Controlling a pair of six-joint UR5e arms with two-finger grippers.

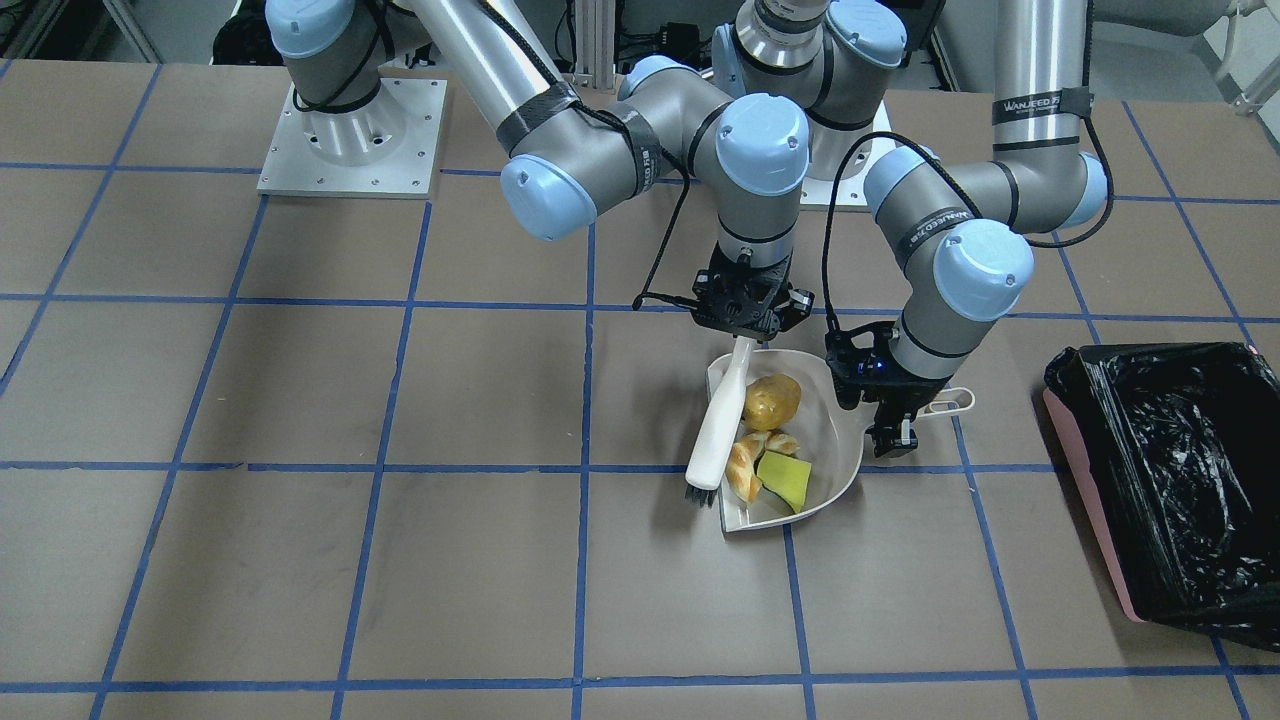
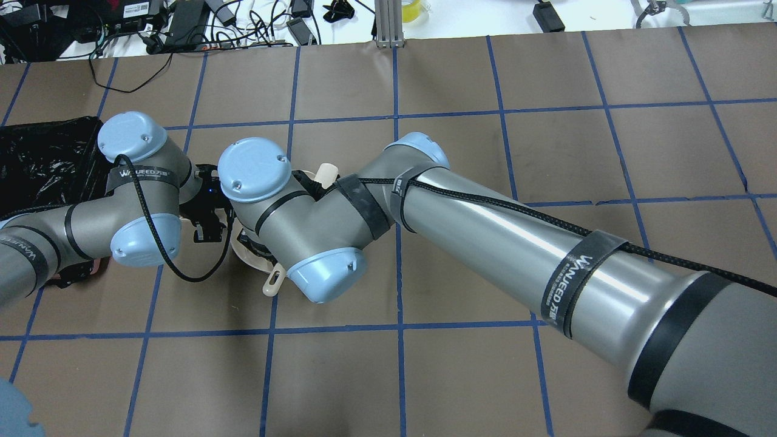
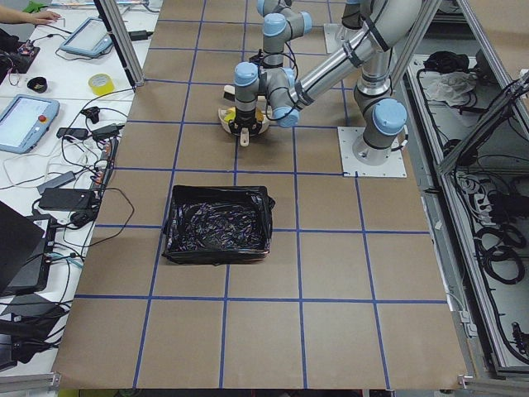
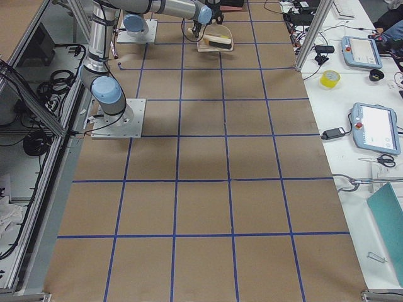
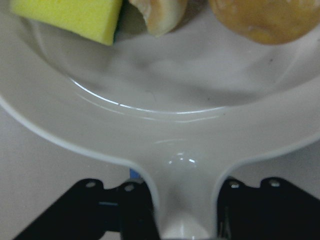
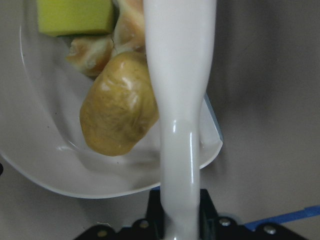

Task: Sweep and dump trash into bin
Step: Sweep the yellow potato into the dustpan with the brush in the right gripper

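The left gripper (image 1: 893, 425) is clamped on the neck of the cream dustpan's (image 1: 832, 440) handle; in the left wrist view its dark fingers (image 5: 136, 215) press against either side of that neck. The right gripper (image 1: 750, 315) grips the top of the cream brush (image 1: 722, 415), with the white handle pinched between its jaws in the right wrist view. The brush slants down along the pan's open side, and its dark bristles are at the table (image 1: 300, 400) just beside the pan's front corner. All three pieces of trash lie inside the dustpan. The golden-brown potato-like lump (image 1: 771, 400) is nearest the robot and touches the brush handle. The tan croissant-like bread piece (image 1: 752, 462) is next to it, against the brush head. The yellow-green sponge wedge (image 1: 785, 480) touches the bread, toward the pan's front corner. The bin (image 1: 1085, 500) — pink, lined with a crinkled black bag (image 1: 1190, 470) — stands well apart from the pan, out on the robot's left side, its mouth open upward.
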